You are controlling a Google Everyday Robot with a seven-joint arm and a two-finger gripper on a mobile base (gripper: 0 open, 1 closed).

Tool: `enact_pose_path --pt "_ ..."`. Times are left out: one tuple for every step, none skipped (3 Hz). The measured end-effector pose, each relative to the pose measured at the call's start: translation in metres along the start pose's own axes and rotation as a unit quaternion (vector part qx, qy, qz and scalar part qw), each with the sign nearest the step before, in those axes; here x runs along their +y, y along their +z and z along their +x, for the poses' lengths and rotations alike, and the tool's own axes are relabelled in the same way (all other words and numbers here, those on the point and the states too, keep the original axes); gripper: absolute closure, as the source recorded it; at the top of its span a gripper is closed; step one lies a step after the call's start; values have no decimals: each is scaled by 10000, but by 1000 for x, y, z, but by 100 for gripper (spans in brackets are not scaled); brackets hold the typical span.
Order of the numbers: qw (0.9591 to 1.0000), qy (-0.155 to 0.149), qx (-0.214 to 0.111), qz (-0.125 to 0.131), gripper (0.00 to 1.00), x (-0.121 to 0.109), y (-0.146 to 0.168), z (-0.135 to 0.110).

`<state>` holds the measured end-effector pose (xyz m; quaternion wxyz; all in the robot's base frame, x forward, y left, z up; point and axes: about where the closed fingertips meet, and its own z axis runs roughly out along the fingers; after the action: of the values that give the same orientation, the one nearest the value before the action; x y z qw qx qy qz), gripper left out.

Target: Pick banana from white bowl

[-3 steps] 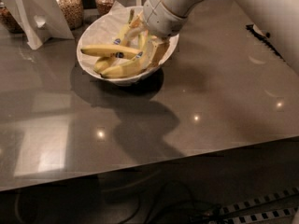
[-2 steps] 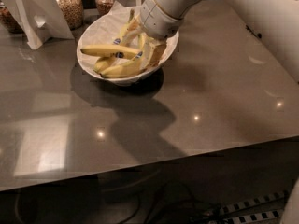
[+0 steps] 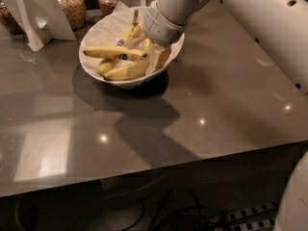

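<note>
The white bowl (image 3: 96, 37), lined with crinkled paper, stands at the back of the dark table and holds several yellow bananas. One long curved banana (image 3: 126, 33) with a greenish stem and a blue sticker runs up toward the bowl's far rim. A straighter banana (image 3: 110, 52) lies across the middle, and another (image 3: 127, 71) lies at the near rim. My gripper (image 3: 150, 52) reaches down from the upper right into the right half of the bowl, right among the bananas and touching them. The wrist hides the bowl's right part.
A white folded card stand (image 3: 36, 16) stands at the back left. Glass jars of nuts (image 3: 71, 6) stand behind the bowl. My white arm (image 3: 260, 18) spans the upper right. The table's front edge (image 3: 159, 170) runs across the lower frame, with cables on the floor below.
My gripper has sunk slightly lower into the bowl among the bananas. The bananas and the bowl have hardly moved.
</note>
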<state>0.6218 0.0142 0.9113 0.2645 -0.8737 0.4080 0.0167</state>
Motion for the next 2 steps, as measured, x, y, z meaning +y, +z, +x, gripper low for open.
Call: enact_pose_path --pt "9999 -73 46 -138 44 5 10 6" --pt "9999 -70 51 -147 45 6 11 7"
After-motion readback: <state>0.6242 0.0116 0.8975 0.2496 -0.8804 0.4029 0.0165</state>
